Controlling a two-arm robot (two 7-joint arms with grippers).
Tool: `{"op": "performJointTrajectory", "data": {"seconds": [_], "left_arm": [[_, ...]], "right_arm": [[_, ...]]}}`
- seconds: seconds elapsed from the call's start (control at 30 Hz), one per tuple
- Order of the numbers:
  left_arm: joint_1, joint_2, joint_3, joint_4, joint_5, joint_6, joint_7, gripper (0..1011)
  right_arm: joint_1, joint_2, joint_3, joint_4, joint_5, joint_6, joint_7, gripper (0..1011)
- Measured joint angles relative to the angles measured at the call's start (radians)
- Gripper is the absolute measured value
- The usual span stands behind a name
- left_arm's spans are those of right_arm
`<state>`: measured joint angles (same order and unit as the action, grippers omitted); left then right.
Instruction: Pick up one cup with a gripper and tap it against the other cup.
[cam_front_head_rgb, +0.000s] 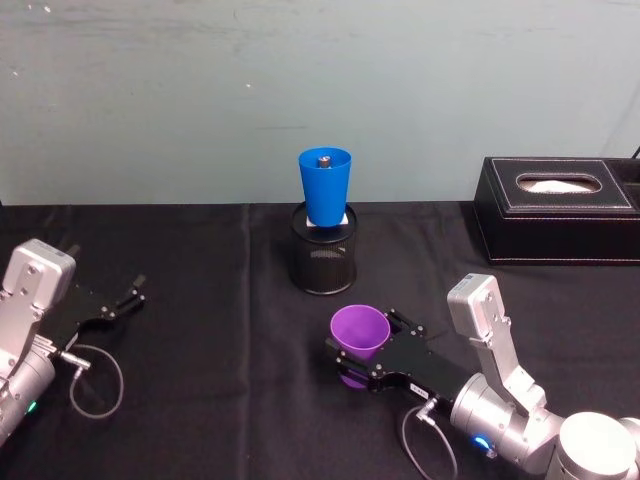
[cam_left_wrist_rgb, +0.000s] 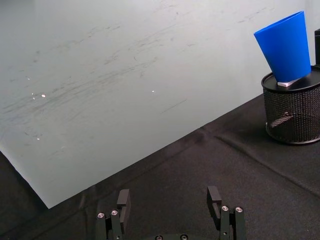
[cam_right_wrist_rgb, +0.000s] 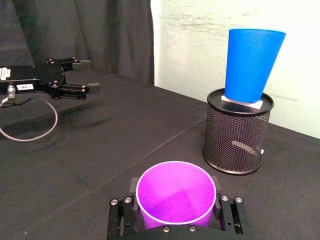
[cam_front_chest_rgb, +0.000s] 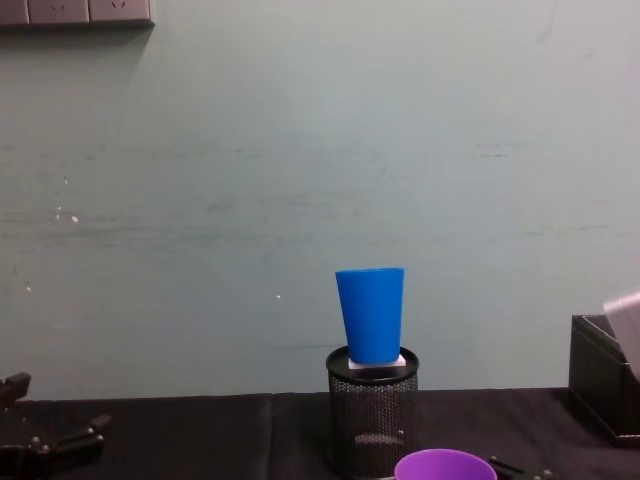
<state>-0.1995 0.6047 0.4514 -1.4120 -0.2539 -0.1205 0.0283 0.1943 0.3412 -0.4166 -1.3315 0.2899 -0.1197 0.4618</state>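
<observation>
In the lower middle of the head view, the right gripper (cam_front_head_rgb: 366, 345), a flat black two-fingered jaw on a silver arm, was closing around the tapered purple plastic tumbler (cam_front_head_rgb: 359, 333). One finger stood at each side of it below the rolled rim. The tumbler stood mouth up. Whether its base touched the black cloth-covered table (cam_front_head_rgb: 210, 390) I could not tell.

Above it, at the centre of the frame, the bright blue plastic tumbler (cam_front_head_rgb: 325, 188) stood upright on a small white piece on the solid top of the upturned round black mesh pen holder (cam_front_head_rgb: 323, 262), well apart from the purple one.

At the left edge, the left gripper (cam_front_head_rgb: 133, 294) lay low over the cloth with its fingers (cam_left_wrist_rgb: 123, 201) spread apart, holding nothing.

A black leather tissue box (cam_front_head_rgb: 555, 212) sat at the upper right.
</observation>
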Motion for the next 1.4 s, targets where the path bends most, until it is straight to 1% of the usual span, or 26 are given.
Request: {"op": "performJointTrajectory", "data": {"seconds": [0.2, 0.3, 0.33, 0.4, 0.43, 0.5, 0.53, 0.57, 0.63, 0.7, 0.73, 0.8, 0.93, 1.07, 1.17, 1.27, 1.4], "left_arm": [[0.000, 0.000, 0.000, 0.000, 0.000, 0.000, 0.000, 1000], [0.000, 0.000, 0.000, 0.000, 0.000, 0.000, 0.000, 1000], [0.000, 0.000, 0.000, 0.000, 0.000, 0.000, 0.000, 1000], [0.000, 0.000, 0.000, 0.000, 0.000, 0.000, 0.000, 1000], [0.000, 0.000, 0.000, 0.000, 0.000, 0.000, 0.000, 1000], [0.000, 0.000, 0.000, 0.000, 0.000, 0.000, 0.000, 1000], [0.000, 0.000, 0.000, 0.000, 0.000, 0.000, 0.000, 1000], [0.000, 0.000, 0.000, 0.000, 0.000, 0.000, 0.000, 1000], [0.000, 0.000, 0.000, 0.000, 0.000, 0.000, 0.000, 1000], [0.000, 0.000, 0.000, 0.000, 0.000, 0.000, 0.000, 1000], [0.000, 0.000, 0.000, 0.000, 0.000, 0.000, 0.000, 1000], [0.000, 0.000, 0.000, 0.000, 0.000, 0.000, 0.000, 1000], [0.000, 0.000, 0.000, 0.000, 0.000, 0.000, 0.000, 1000], [0.000, 0.000, 0.000, 0.000, 0.000, 0.000, 0.000, 1000], [0.000, 0.000, 0.000, 0.000, 0.000, 0.000, 0.000, 1000], [0.000, 0.000, 0.000, 0.000, 0.000, 0.000, 0.000, 1000], [0.000, 0.000, 0.000, 0.000, 0.000, 0.000, 0.000, 1000]], "right_arm": [[0.000, 0.001, 0.000, -0.003, 0.001, 0.001, 0.000, 769], [-0.005, 0.008, 0.003, -0.036, 0.010, 0.019, 0.005, 758], [-0.010, 0.014, 0.006, -0.065, 0.020, 0.041, 0.009, 754], [-0.013, 0.020, 0.009, -0.094, 0.029, 0.063, 0.011, 747], [-0.016, 0.027, 0.012, -0.126, 0.040, 0.089, 0.012, 739], [-0.017, 0.033, 0.015, -0.157, 0.051, 0.115, 0.012, 736], [-0.016, 0.040, 0.018, -0.185, 0.064, 0.140, 0.013, 736], [-0.016, 0.040, 0.018, -0.185, 0.064, 0.140, 0.013, 736], [-0.011, 0.051, 0.021, -0.227, 0.087, 0.183, 0.017, 736], [0.000, 0.062, 0.026, -0.276, 0.117, 0.244, 0.016, 736], [0.000, 0.062, 0.026, -0.276, 0.117, 0.244, 0.016, 736], [0.010, 0.069, 0.030, -0.307, 0.135, 0.280, 0.012, 736], [0.031, 0.075, 0.034, -0.345, 0.162, 0.325, -0.004, 736], [0.043, 0.079, 0.032, -0.358, 0.174, 0.343, -0.012, 736], [0.053, 0.084, 0.023, -0.369, 0.176, 0.353, -0.026, 736], [0.057, 0.086, 0.017, -0.371, 0.176, 0.356, -0.034, 736], [0.056, 0.086, 0.018, -0.371, 0.176, 0.356, -0.033, 736]]}}
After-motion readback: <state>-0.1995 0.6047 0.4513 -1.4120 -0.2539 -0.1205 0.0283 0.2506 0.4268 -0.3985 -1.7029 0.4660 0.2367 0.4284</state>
